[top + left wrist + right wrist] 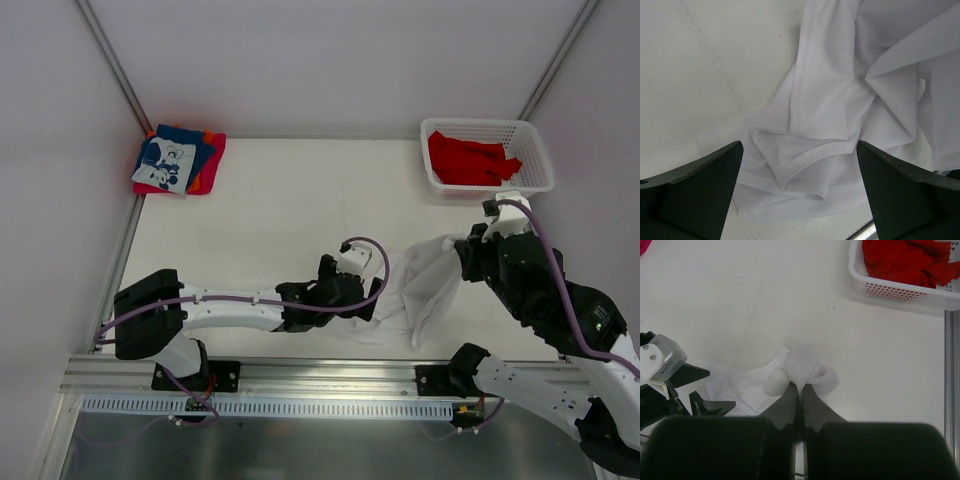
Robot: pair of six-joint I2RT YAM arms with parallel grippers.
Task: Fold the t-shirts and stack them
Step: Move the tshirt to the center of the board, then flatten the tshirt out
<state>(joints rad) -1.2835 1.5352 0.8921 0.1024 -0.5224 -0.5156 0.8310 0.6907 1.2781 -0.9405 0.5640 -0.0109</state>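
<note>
- The left gripper (798,150) is spread wide and nothing is held between its jaws. A hem of the white t-shirt (420,285) lies right under it.
- At the far left corner of the table (280,200) a folded pile (180,160) is found. Blue with a white print is on top, and red and orange are under it. This part of the job looks done.
- In the middle, near the front edge, the white t-shirt is seen crumpled and not flat. No fold has been made in it yet, as far as can be told.
- The right gripper (799,386) is pinched tight on a bunch of the white t-shirt, and that end of the cloth is held up off the table.
- At the far right, red t-shirts (468,160) are heaped in the white basket (540,165), not folded. How many are in there cannot be told.
- So the job is judged to be only partly done — the white t-shirt has to be spread, folded and put on the pile. Then the red ones have to be taken out and done too.
</note>
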